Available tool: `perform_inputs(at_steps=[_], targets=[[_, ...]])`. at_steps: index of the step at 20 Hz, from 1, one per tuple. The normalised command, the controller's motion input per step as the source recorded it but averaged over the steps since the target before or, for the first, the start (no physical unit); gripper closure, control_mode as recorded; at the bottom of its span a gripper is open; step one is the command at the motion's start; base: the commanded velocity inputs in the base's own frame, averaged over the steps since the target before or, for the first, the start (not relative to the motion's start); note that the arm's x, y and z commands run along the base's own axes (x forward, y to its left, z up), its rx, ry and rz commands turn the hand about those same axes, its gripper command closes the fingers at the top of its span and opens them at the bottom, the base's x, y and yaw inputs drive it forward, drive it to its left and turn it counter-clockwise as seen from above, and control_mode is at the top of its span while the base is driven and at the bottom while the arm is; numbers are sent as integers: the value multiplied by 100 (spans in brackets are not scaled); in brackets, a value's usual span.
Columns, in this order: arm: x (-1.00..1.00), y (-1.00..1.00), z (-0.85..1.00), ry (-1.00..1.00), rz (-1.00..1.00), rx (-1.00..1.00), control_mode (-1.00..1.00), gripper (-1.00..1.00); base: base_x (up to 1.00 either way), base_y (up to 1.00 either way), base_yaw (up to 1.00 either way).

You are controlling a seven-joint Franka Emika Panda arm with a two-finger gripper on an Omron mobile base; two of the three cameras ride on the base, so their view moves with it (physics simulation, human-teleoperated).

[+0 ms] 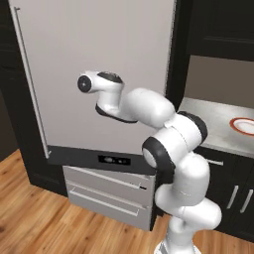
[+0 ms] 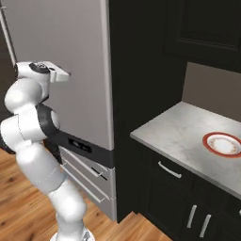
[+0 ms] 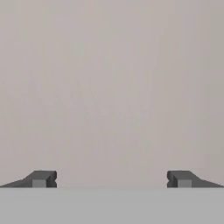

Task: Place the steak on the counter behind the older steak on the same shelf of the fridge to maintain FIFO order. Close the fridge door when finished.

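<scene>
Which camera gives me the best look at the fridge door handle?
Left base view: the handle runs full length down the fridge door. Right base view catches just its top. Hand view shows bare door panel beyond the open pincer.

No readable text in any view.
The fridge (image 1: 99,74) has a small dark display panel (image 1: 114,159) on the black band under its door, with pale marks on it too blurred to make out as letters or digits; the same panel (image 2: 79,145) in the right base view is equally unreadable. The plate (image 2: 225,144) on the counter (image 2: 179,132) has a red patterned rim, no lettering to be made out.
</scene>
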Motion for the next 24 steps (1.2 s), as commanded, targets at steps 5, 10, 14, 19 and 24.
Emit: perform_inputs(at_steps=[5,10,14,19,24], targets=[[51,-27,0,0,-22,0,-100,-100,0,0,0],[45,-57,0,1,-17,0,-100,-100,0,0,0],[36,-71,0,1,-14,1,-100,-100,0,0,0],[20,-83,0,0,-13,4,-100,-100,0,0,0],[0,-81,0,-1,-12,4,-100,-100,0,0,0]])
